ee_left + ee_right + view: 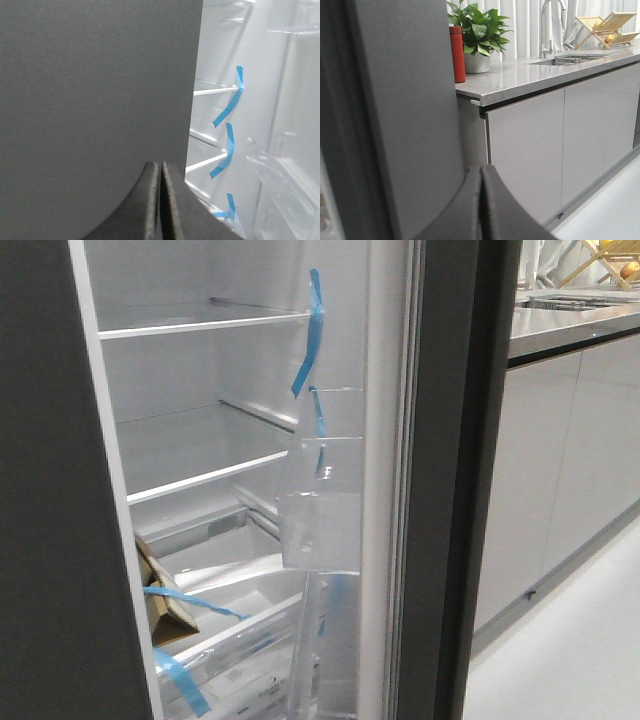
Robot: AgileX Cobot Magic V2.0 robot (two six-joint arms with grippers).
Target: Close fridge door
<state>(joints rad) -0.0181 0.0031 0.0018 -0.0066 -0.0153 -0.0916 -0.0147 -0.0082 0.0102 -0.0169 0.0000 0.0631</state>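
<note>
Fridge door (455, 490) stood open, bins showing. Left gripper (160, 200) was pressed closed, empty, beside a dark panel (95, 100). Right gripper (481, 202) was likewise closed, holding nothing.

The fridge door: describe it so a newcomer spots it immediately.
Start at the open fridge's white shelves. Just right stands the fridge door, a tall dark grey slab seen edge-on. Unlike the plain dark panel on the left, it carries clear bins.

A kitchen: fridge (250, 440), counter (530, 75), sink faucet (547, 25).
</note>
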